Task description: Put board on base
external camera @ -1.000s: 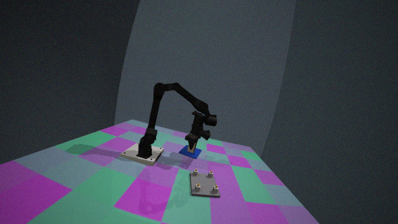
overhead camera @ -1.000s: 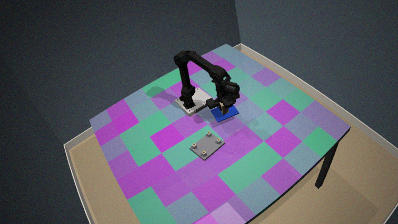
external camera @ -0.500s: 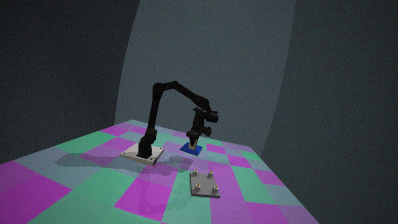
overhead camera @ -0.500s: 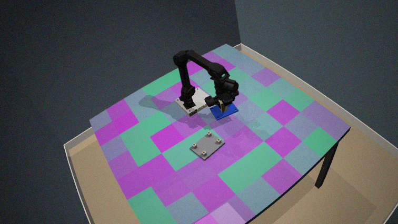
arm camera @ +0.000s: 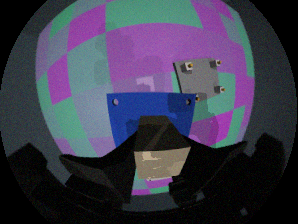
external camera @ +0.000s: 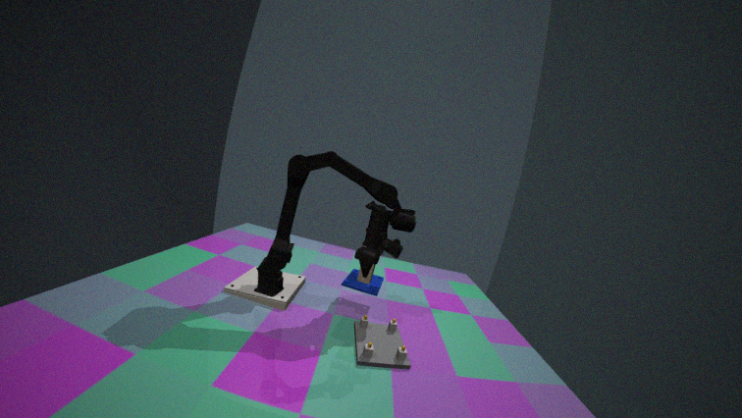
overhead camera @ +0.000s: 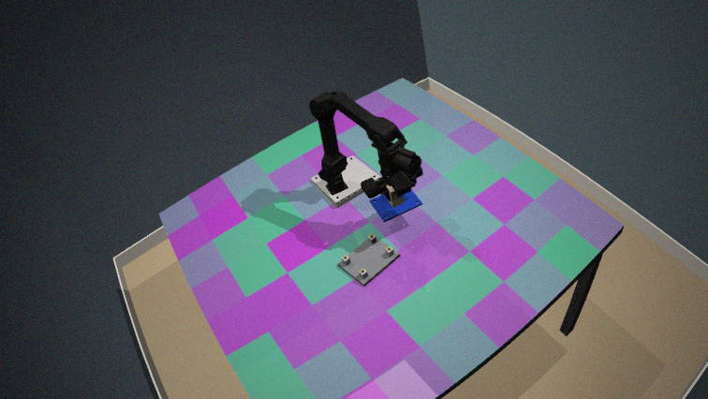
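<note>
The gripper is closed on the tan handle of the board. The board hangs above the table, handle side up, apart from the base. In the wrist view two corner holes show near its far edge. The base lies on the table, its four gold-tipped posts bare. The board looks roughly level, though the dim light makes a slight tilt hard to judge.
</note>
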Motion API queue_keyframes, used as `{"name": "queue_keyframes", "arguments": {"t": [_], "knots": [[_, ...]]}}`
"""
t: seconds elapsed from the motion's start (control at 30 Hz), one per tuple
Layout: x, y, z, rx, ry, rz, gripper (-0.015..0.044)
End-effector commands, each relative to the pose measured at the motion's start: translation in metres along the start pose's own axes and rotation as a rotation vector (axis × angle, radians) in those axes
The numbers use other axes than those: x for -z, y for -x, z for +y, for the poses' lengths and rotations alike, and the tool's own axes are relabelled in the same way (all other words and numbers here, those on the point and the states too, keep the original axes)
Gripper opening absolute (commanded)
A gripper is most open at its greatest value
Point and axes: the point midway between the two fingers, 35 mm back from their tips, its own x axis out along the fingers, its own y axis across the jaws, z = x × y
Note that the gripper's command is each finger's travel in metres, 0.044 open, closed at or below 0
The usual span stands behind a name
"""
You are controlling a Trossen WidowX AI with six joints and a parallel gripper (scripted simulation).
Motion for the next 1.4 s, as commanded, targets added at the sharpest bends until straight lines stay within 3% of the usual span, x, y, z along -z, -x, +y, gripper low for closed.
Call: {"name": "queue_keyframes", "arguments": {"t": [0.0,1.37], "knots": [[-0.009,0.003,-0.006,0.0,0.015,-0.011,0.0],[-0.068,0.006,-0.083,0.004,0.173,-0.015,0.0]]}}
